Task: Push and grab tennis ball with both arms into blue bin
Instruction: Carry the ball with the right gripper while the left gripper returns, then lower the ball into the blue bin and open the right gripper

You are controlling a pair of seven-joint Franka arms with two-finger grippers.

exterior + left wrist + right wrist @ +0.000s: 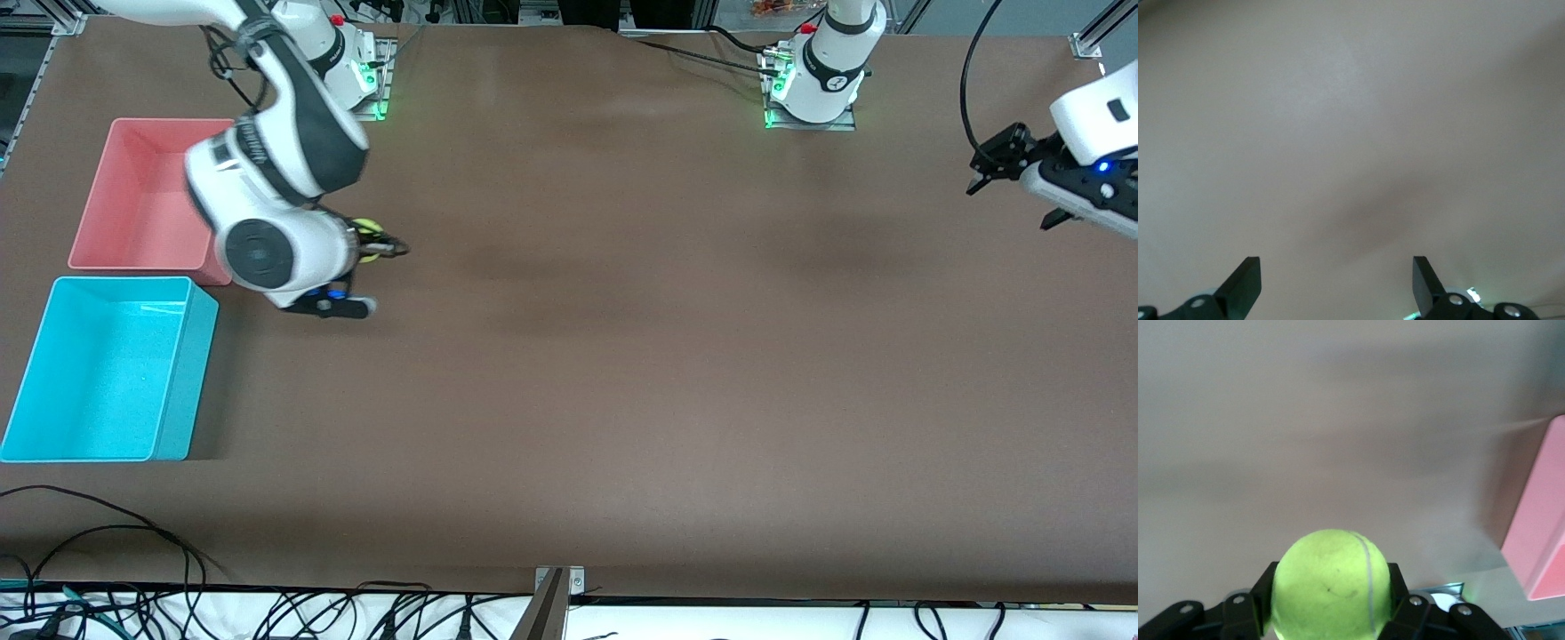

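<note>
My right gripper (380, 241) is shut on the yellow-green tennis ball (367, 228), held above the brown table beside the pink bin. In the right wrist view the ball (1331, 583) fills the gap between the black fingers (1398, 587). The blue bin (53, 373), a cyan tub, stands at the right arm's end of the table, nearer to the front camera than the pink bin, and looks empty. My left gripper (1000, 164) is open and empty above the left arm's end of the table; its wrist view shows both fingertips (1245, 280) spread over bare table.
The pink bin (133, 191) stands next to the blue bin, farther from the front camera; its corner (1545, 527) shows in the right wrist view. Cables lie along the table's front edge (267, 613).
</note>
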